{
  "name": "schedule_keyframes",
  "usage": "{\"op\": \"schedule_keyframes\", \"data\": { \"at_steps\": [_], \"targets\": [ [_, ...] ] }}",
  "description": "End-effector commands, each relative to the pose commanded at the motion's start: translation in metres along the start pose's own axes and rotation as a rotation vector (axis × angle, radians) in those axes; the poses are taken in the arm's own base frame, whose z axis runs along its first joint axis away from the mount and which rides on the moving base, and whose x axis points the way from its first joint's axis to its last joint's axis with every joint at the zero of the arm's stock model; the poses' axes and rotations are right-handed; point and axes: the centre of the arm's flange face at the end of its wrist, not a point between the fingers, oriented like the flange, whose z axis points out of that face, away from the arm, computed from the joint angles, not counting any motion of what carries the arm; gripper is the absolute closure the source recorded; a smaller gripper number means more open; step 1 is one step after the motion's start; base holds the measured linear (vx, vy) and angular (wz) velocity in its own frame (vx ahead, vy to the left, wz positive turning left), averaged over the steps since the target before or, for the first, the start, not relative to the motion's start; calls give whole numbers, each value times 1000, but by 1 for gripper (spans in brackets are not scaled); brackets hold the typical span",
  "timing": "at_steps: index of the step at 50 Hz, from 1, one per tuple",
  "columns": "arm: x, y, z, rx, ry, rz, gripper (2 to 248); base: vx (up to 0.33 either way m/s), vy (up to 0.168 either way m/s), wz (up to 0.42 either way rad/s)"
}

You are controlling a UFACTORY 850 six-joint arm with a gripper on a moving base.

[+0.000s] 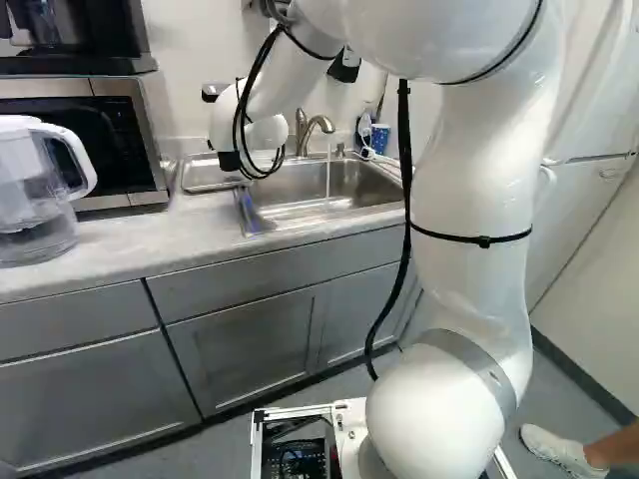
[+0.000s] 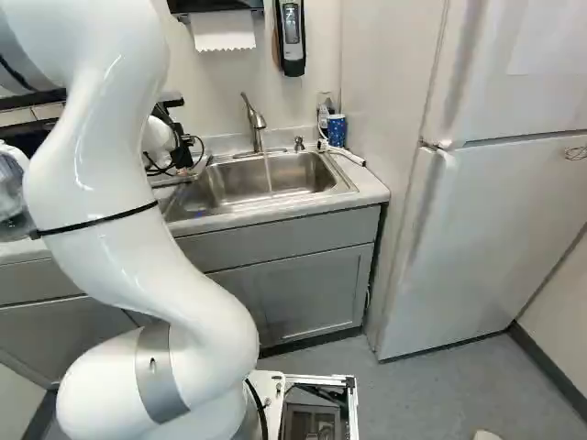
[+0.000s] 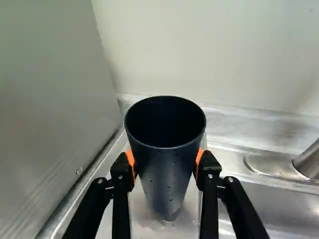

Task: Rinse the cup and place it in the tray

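At the left of the left base view a clear pitcher (image 1: 35, 190) stands on the counter (image 1: 100, 244), beside the microwave (image 1: 150, 150). Next comes the tray (image 1: 203, 187), and over it my gripper (image 3: 165, 163) is closed on the dark cup (image 3: 167, 181), one orange pad to each side of its wall, mouth up. Its foot is on the tray or just above; I can't tell which. Drops dot the wall, so I judge it rinsed and light, but slippery. It looks fairly stiff, likely plastic, and narrows downward, so a wet grip could slide; I'd keep hold at mid-wall, squeeze gently so the rim doesn't bow, and open evenly once the foot bears. Farther right, water (image 1: 327, 170) runs from the faucet (image 1: 303, 132) into the sink (image 1: 275, 195); beyond stands a blue cup (image 2: 337, 130), best left alone.
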Motion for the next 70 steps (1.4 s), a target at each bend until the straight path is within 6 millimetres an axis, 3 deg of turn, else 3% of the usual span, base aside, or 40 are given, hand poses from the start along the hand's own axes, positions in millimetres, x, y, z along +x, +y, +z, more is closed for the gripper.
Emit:
{"op": "schedule_keyframes", "data": {
  "at_steps": [27, 51, 52, 57, 58, 62, 63, 67, 68, 70],
  "targets": [
    [-21, 0, 13, -4, 32, -2, 125, 0, 0, 0],
    [-21, 0, 13, -4, 34, -2, 120, 0, 0, 0],
    [-21, 0, 13, -4, 34, -2, 90, 0, 0, 0],
    [-21, 0, 13, -4, 34, -2, 90, 0, 0, 0],
    [-21, 0, 13, -4, 34, -2, 56, 0, 0, 0],
    [-21, 0, 13, -4, 34, -2, 56, 0, 0, 0],
    [-21, 0, 13, -4, 34, -2, 21, 0, 0, 0],
    [-21, 0, 13, -4, 34, -2, 21, 0, 0, 0],
    [-21, 0, 13, -4, 34, -2, 3, 0, 0, 0],
    [-20, 0, 13, -4, 35, -2, 3, 0, 0, 0]
  ]
}}
